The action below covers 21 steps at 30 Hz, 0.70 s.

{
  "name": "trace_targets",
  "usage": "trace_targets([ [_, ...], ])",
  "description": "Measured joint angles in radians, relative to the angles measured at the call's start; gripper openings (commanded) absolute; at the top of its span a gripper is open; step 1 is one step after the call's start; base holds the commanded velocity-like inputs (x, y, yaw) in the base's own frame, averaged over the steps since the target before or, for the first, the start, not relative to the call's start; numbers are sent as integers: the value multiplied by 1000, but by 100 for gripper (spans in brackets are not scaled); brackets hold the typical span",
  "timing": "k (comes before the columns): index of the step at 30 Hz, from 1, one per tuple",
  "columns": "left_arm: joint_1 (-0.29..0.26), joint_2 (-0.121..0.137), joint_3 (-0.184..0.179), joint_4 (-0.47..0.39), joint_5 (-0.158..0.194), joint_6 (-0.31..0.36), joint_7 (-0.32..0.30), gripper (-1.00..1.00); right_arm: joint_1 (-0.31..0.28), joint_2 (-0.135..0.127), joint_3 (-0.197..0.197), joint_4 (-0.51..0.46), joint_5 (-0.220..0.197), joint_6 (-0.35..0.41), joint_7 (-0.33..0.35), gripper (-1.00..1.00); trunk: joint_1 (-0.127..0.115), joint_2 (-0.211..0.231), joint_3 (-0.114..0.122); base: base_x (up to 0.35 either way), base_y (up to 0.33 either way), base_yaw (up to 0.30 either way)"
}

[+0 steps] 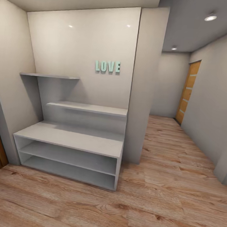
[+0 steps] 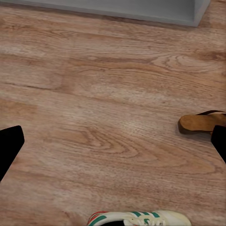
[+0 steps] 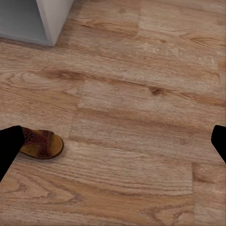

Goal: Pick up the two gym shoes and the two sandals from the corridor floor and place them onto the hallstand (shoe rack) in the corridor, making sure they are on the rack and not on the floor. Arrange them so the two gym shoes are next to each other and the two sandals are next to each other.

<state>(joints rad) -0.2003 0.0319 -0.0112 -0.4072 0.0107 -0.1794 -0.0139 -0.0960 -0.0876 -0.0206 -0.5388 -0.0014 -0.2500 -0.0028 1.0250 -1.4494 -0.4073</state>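
Both grippers hanging wide open over the floor, nothing between the fingers: left gripper [image 2: 113, 150] showing just its two dark fingertips [image 2: 9, 148] at the sides of its wrist view, right gripper [image 3: 113, 146] same deal with its fingertips [image 3: 8, 148]. Looking at storage first: hallstand [image 1: 70, 137] sitting against the wall in the head view, pale grey, bench top plus two long open shelves below, all bare, and the two upper wall shelves [image 1: 88, 108] bare too. Mint "LOVE" letters [image 1: 108, 66] hanging on the back panel above. Nothing of the task loaded onto the rack yet. Shoes turning up through the wrist cameras: left wrist catching one gym shoe [image 2: 141, 219] lying on the corridor floor [image 2: 108, 103], cream with green stripes and a bit of red, mostly cut off by the frame edge, plus the tan sole end of a sandal [image 2: 200, 122] peeking out beside the fingertip. Right wrist catching a sandal [image 3: 41, 143] too, dark brown straps over a tan footbed, flat on the planks, partly hidden behind a fingertip; can't tell if it's the same sandal or the other one. Grey corner of the rack base showing in both wrist views, well apart from the shoes. Head view also taking in the corridor running off to an orange door [image 1: 188, 92].
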Motion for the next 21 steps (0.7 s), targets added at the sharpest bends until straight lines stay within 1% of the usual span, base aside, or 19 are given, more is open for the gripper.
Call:
trace_targets([
  [6,0,0,0,0,0,0,0,100,0,0,0,0,0,0,0,100,0,0,0,0,129,0],
  [15,0,0,0,0,0,0,0,100,0,0,0,0,0,0,0,100,0,0,0,0,198,0],
  [21,0,0,0,0,0,-8,0,100,0,0,0,0,0,0,0,100,0,0,0,0,87,0],
])
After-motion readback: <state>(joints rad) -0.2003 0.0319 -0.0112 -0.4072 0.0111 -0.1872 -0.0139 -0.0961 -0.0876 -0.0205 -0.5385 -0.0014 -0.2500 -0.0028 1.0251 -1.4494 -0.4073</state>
